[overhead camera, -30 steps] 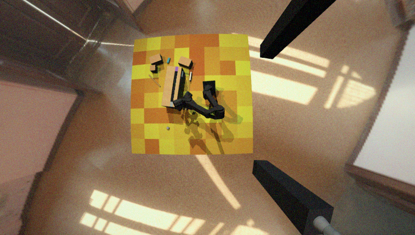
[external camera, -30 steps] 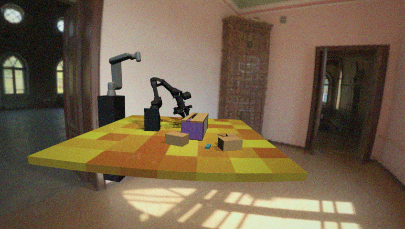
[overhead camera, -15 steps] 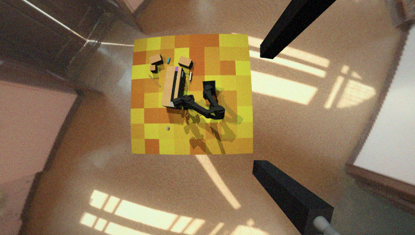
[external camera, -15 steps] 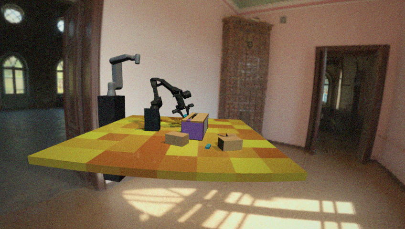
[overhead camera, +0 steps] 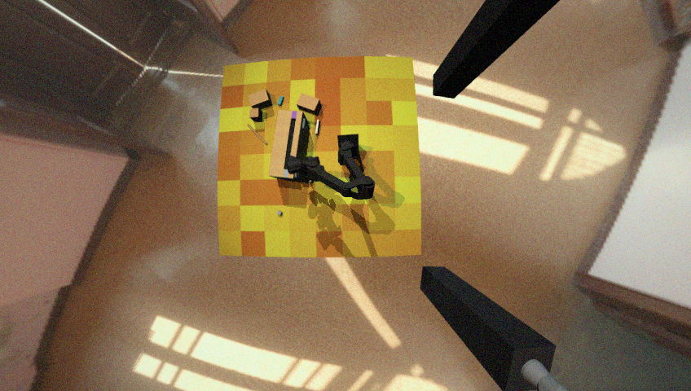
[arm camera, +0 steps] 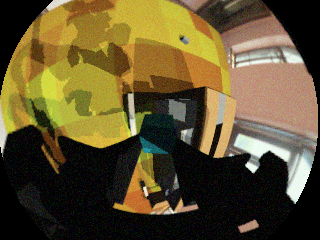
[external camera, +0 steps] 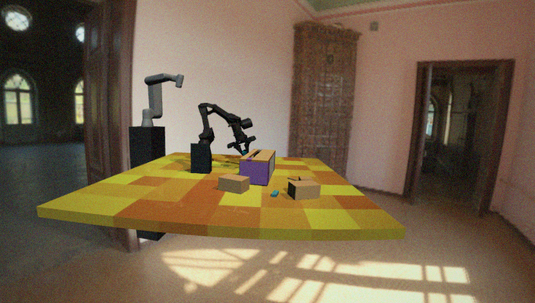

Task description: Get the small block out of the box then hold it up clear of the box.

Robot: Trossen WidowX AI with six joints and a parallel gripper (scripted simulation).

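Observation:
The small teal block [external camera: 244, 153] [arm camera: 157, 131] is held between the fingertips of my gripper [external camera: 243, 151] [arm camera: 158, 136], which is shut on it. The block is raised off the table, at about the height of the box top, close to the box. The box [overhead camera: 279, 145] [external camera: 253, 172] [arm camera: 229, 115] stands upright, with a tan slotted top and a purple end. In the top view the arm's wrist covers the slot's lower end and hides the block. In the wrist view the box is just beyond the block; whether they touch I cannot tell.
Tan blocks [overhead camera: 309, 103] [overhead camera: 258, 98] [external camera: 233, 183] [external camera: 306, 189] stand near the box's purple end. A teal piece [overhead camera: 280, 100] [external camera: 274, 193] lies between them. A thin rod [overhead camera: 257, 134], a white bar [overhead camera: 317, 126] and a small grey piece [overhead camera: 279, 213] [arm camera: 184, 39] lie on the table.

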